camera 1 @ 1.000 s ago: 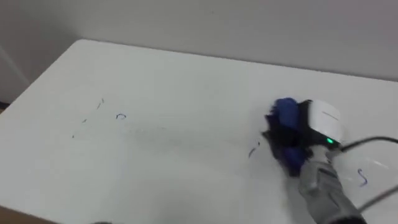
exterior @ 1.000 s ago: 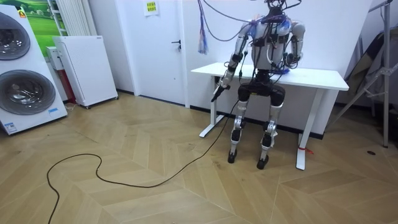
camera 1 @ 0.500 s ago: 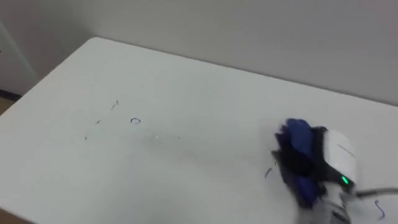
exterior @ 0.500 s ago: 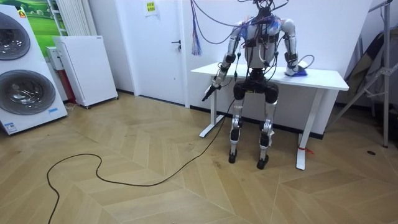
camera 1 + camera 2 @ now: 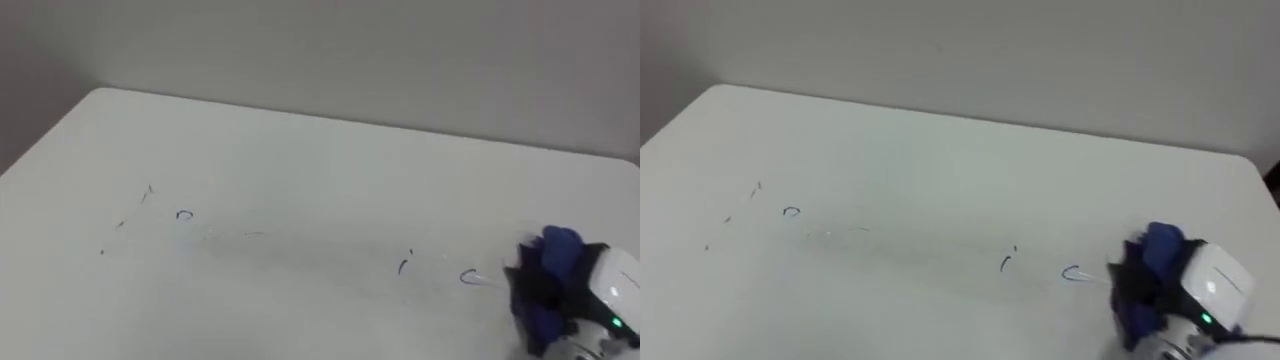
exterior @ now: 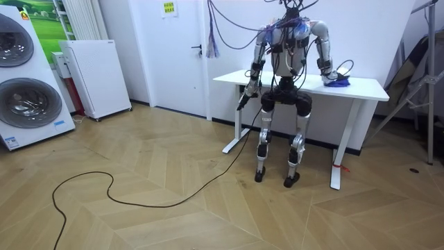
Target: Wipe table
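Observation:
A white table (image 5: 300, 160) carries small blue pen marks: a few at the left (image 5: 182, 214) and two near the right (image 5: 403, 265). My right hand (image 5: 612, 298) rests on the tabletop at the lower right, shut on a bunched blue cloth (image 5: 548, 280) pressed just right of the marks. The right eye view shows the same cloth (image 5: 1152, 265) and hand (image 5: 1212, 285). In the room view I stand at the table's (image 6: 361, 89) near side, the cloth (image 6: 340, 82) towards its right end. My left hand (image 6: 243, 101) hangs by the table's left end.
The table's far edge (image 5: 350, 118) runs along a grey wall. In the room view, two washing machines (image 6: 28, 90) and a white cabinet (image 6: 97, 76) stand at the left, and a tripod (image 6: 416, 97) stands to the right of the table.
My right hand has slid the cloth to the right across the table, uncovering one pen mark. The head camera has shifted as well.

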{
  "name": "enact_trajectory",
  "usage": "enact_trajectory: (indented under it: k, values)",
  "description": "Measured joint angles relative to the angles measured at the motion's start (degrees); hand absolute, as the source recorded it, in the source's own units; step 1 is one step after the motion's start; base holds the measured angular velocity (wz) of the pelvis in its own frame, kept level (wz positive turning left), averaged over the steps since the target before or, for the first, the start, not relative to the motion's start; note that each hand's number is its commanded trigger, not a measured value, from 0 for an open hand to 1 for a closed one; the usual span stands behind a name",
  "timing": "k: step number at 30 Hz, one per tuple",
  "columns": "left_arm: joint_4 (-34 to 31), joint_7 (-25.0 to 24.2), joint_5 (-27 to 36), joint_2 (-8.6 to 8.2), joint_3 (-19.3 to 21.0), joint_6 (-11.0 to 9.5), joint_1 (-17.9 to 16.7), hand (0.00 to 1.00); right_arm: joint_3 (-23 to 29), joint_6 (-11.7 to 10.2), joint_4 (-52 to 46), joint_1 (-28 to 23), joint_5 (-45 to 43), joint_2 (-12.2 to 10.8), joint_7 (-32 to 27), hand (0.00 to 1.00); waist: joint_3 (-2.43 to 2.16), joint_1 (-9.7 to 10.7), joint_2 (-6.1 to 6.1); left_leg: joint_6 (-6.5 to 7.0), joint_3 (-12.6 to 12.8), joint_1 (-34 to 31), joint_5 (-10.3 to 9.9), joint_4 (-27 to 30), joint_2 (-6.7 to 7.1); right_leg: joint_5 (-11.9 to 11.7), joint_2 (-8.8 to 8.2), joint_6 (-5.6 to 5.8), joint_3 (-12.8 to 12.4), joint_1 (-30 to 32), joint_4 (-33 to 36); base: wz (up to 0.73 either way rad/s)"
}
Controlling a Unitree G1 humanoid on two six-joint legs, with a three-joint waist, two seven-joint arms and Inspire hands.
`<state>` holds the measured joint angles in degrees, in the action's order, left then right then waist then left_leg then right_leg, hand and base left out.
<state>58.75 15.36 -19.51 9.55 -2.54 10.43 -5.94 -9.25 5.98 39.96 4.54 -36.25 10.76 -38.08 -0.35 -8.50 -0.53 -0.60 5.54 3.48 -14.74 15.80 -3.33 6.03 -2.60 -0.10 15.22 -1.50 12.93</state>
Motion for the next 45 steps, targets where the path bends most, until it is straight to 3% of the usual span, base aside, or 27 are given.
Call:
enact_trajectory:
  k: [2,3,4,5,8,10,11,13,14,16,19,23,24,26,28,30,31,32,33,34,37,38,39,42,43,45]
  values:
    - [0.42,0.10,0.31,-0.05,-2.08,0.08,0.64,0.00,-3.63,0.31,-0.06,3.60,-0.51,-2.26,2.64,1.00,0.41,-0.01,-0.40,-0.19,-1.56,-0.97,0.19,0.14,0.13,-0.18,0.32,-0.36,0.86,0.74,-0.02,-0.02]
    - [0.42,0.13,0.30,-0.30,-2.91,0.22,0.78,0.00,-5.26,-0.11,0.10,5.06,-0.73,-2.81,3.91,1.00,0.83,-0.06,-0.89,-0.33,-2.09,-1.26,0.26,0.16,0.09,-0.05,0.51,-0.57,0.86,0.99,-0.02,0.11]
    - [0.35,0.21,0.35,-0.62,-3.38,0.46,0.63,0.00,-5.87,-1.13,0.37,5.66,-1.02,-2.79,4.23,1.00,1.18,-0.51,-1.55,-0.50,-2.51,-1.61,0.37,0.13,0.10,0.09,0.62,-0.78,0.92,1.27,-0.02,0.10]
    - [0.32,0.20,0.36,-0.68,-3.40,0.69,0.42,0.00,-5.85,-1.62,0.57,5.81,-0.97,-2.75,4.09,1.00,1.20,-0.68,-1.76,-0.55,-2.59,-1.81,0.44,0.11,0.08,0.19,0.63,-0.91,1.06,1.48,-0.02,0.09]
    - [-0.71,0.53,0.71,-0.45,-2.30,1.16,-2.95,0.00,-5.06,-5.93,1.90,4.44,-1.84,-2.16,1.26,1.00,1.07,0.47,-1.96,-0.45,-3.42,-1.66,1.03,-0.61,0.13,0.96,0.59,-0.82,1.88,0.98,-0.46,0.20]
    - [-2.55,0.46,-0.77,-0.46,-0.25,1.22,-5.74,0.00,-3.44,-9.44,1.92,-0.08,-2.34,0.00,-3.82,1.00,0.67,1.18,-1.64,-0.31,-3.87,-0.63,1.15,-1.52,0.39,1.28,0.51,-0.33,2.41,-0.48,-1.88,0.38]
    - [-3.18,0.42,-1.51,-0.45,0.68,1.22,-6.35,0.00,-2.37,-10.14,1.91,-1.58,-2.33,0.62,-5.43,1.00,0.55,1.75,-1.40,-0.21,-3.87,-0.51,1.24,-1.67,0.53,1.41,0.47,-0.12,2.38,-1.06,-2.36,0.63]
    - [-5.42,0.33,-5.02,-0.39,5.84,1.15,-8.05,0.00,4.80,-11.45,1.90,-8.54,-2.13,2.51,-11.51,1.00,-0.24,2.58,-0.45,0.34,-3.59,0.76,1.97,-2.87,1.41,2.09,-0.51,0.91,2.77,-2.35,-2.51,0.56]
    - [-6.08,0.28,-5.14,-0.21,7.04,1.11,-8.67,0.00,6.61,-11.49,1.90,-10.06,-2.34,2.98,-12.60,1.00,-0.30,2.63,-0.31,0.45,-3.53,1.21,2.03,-3.27,1.62,2.20,-0.68,1.10,2.70,-2.75,-2.58,0.23]
    - [-8.20,0.11,-5.34,0.88,10.30,1.07,-11.08,0.00,13.04,-11.49,1.94,-16.22,-2.54,4.91,-15.23,1.00,-0.62,4.29,0.16,0.82,-3.09,2.32,1.89,-3.75,2.09,2.53,-1.21,1.80,3.02,-4.78,-3.23,0.19]
    - [-10.64,-0.19,-5.34,1.30,11.36,0.64,-12.76,0.00,17.44,-11.44,2.48,-20.83,-1.53,6.80,-15.68,1.00,-0.84,5.41,0.39,1.21,-2.55,3.63,1.55,-4.19,2.12,2.60,-1.25,1.98,2.34,-5.93,-3.04,-0.06]
    - [-10.49,-0.13,-5.40,0.41,8.84,-0.44,-10.92,0.00,17.25,-9.15,2.52,-20.26,-1.62,6.66,-15.27,1.00,-0.85,5.52,0.40,1.17,-1.96,4.83,1.46,-4.51,2.02,2.38,-1.14,1.93,1.98,-6.65,-2.85,-0.17]
    - [-10.18,-0.03,-5.21,-0.09,7.85,-0.80,-9.87,0.00,17.20,-7.09,2.07,-18.55,-1.65,5.55,-14.28,1.00,-0.79,4.82,0.27,1.10,-1.27,5.12,1.43,-4.44,1.81,2.24,-1.04,1.72,1.53,-6.41,-2.34,-0.27]
    - [-8.43,0.46,-4.26,-0.18,5.12,-1.49,-8.56,0.00,15.77,-4.49,1.20,-15.82,-1.74,4.10,-12.03,1.00,-0.79,4.01,0.16,0.92,-0.83,5.21,1.34,-4.12,1.49,1.80,-0.58,1.23,0.41,-5.89,-2.06,-0.42]
    - [-4.44,1.51,-2.25,-0.18,1.65,-1.42,-6.54,0.00,10.26,-1.22,-1.06,-11.56,-1.99,2.30,-7.47,1.00,-0.59,2.29,-0.08,0.60,-0.96,4.96,1.13,-3.91,1.19,0.60,0.24,0.19,0.24,-4.70,-2.01,-0.66]
    - [-4.09,1.55,-0.94,-0.41,-0.29,-1.00,-6.09,0.00,4.03,-0.29,-4.04,-8.69,-2.85,0.73,-3.45,1.00,-0.29,0.47,-0.32,0.50,-1.64,3.84,0.80,-2.94,0.95,-0.17,0.97,-0.64,0.23,-3.23,-1.99,-0.57]
    - [-3.39,1.54,-0.31,-0.52,-1.83,-0.77,-5.38,0.00,0.33,-0.02,-5.23,-6.31,-4.15,-0.50,-0.81,1.00,0.06,0.18,-0.54,0.46,-3.12,2.71,0.57,-1.89,1.00,-0.30,1.26,-0.94,0.61,-2.60,-1.81,-0.25]
    - [-3.30,1.53,-0.23,-0.68,-2.25,-0.63,-5.19,0.00,-1.30,0.06,-5.64,-5.17,-5.08,-1.26,0.40,1.00,0.08,-0.03,-0.62,0.59,-3.42,2.18,0.50,-1.70,1.03,-0.19,1.26,-1.11,0.69,-2.04,-1.46,0.04]
    - [-3.41,1.52,-0.20,-1.25,-2.45,-0.59,-5.01,0.00,-3.65,-0.03,-5.77,-2.75,-6.37,-2.51,2.58,1.00,0.58,-0.28,-1.04,0.37,-3.70,1.53,0.66,-1.35,1.07,0.06,1.27,-1.44,0.71,-1.31,-1.05,0.14]
    - [-3.44,1.42,-0.20,-1.44,-3.72,-0.47,-5.06,0.00,-5.94,-0.68,-5.75,-0.99,-6.80,-3.03,3.94,1.00,1.17,-0.55,-1.75,0.04,-4.14,1.19,0.89,-1.18,1.07,0.52,1.47,-1.42,0.61,-1.21,-1.16,0.16]
    - [-4.10,1.38,-0.19,-1.60,-4.22,0.23,-7.46,0.00,-7.42,-3.15,-4.13,0.44,-6.73,-2.99,4.10,1.00,1.33,-1.45,-2.35,-0.11,-4.29,0.74,1.43,-1.71,1.12,1.74,1.02,-1.53,0.85,0.12,0.10,0.14]
    - [-4.65,1.36,-0.19,-1.57,-4.13,0.59,-8.27,0.00,-7.25,-3.98,-3.56,0.43,-6.83,-2.91,3.65,1.00,1.12,-1.10,-2.52,-0.03,-4.40,0.75,1.59,-1.98,1.12,1.80,0.97,-1.57,1.02,0.25,0.07,0.21]
    - [-4.79,1.28,-0.22,-1.57,-3.54,0.73,-9.07,0.00,-6.92,-6.40,-2.63,-0.13,-6.86,-2.34,2.20,1.00,1.02,-0.10,-2.40,-0.05,-5.20,0.67,1.94,-2.24,1.27,1.79,0.81,-1.63,1.89,-0.20,-0.21,0.39]
    - [-6.09,0.02,-4.48,-1.57,1.10,0.35,-9.44,0.00,-3.33,-10.65,-2.07,-5.47,-6.78,0.89,-4.66,1.00,0.58,1.24,-1.92,0.21,-5.60,1.18,2.53,-3.03,1.79,2.25,0.50,-1.07,2.20,-1.69,-1.29,0.56]
    - [-7.31,-0.07,-6.92,-1.53,4.08,0.17,-9.94,0.00,-0.52,-11.42,-2.13,-9.08,-6.87,2.34,-7.98,1.00,0.06,1.90,-1.31,0.51,-5.26,1.72,3.07,-3.75,2.14,2.55,0.15,-0.58,2.27,-2.58,-1.68,0.66]
    - [-9.28,-0.20,-7.69,-1.22,6.44,0.25,-11.06,0.00,4.16,-11.47,-2.09,-14.06,-7.01,3.67,-12.08,1.00,-0.39,2.30,-0.56,0.78,-3.35,3.27,3.40,-4.81,2.42,2.96,-0.24,0.09,2.21,-4.21,-2.34,0.41]
